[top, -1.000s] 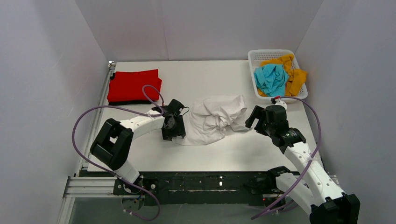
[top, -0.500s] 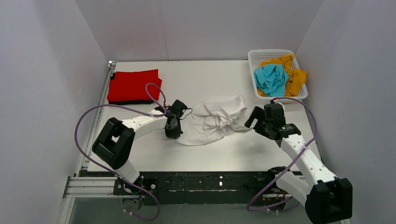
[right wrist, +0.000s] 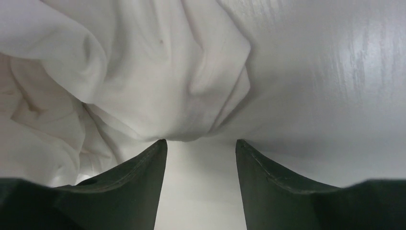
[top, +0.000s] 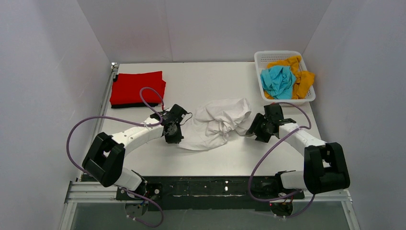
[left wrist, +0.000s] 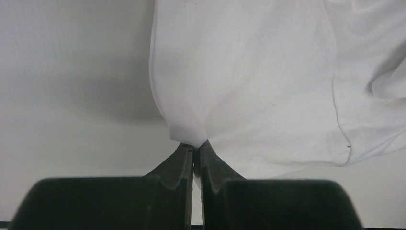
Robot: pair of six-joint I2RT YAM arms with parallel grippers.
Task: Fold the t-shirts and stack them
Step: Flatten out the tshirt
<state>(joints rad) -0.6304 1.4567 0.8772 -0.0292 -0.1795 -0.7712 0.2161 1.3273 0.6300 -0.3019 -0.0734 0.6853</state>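
A crumpled white t-shirt (top: pixel 216 124) lies mid-table. My left gripper (top: pixel 177 138) is at its left edge, shut on a pinch of the white fabric (left wrist: pixel 189 134), jaws pressed together (left wrist: pixel 197 145). At the shirt's right edge my right gripper (top: pixel 250 130) is open. A fold of the shirt (right wrist: pixel 191 110) lies just ahead of its fingertips (right wrist: pixel 201 141), with bare table between the fingers. A folded red t-shirt (top: pixel 138 87) sits at the back left on a black one (top: pixel 128 105). The teal-blue (top: pixel 277 81) and mustard-orange (top: pixel 304 79) t-shirts lie bunched in the basket.
The white lattice basket (top: pixel 277 53) stands at the back right corner. Grey walls enclose the table on three sides. Purple cables loop from both arms over the table near the shirt.
My left gripper has shut on the white shirt's left edge. The right arm has swung left, up to the shirt's right edge, and its jaws have narrowed while staying open.
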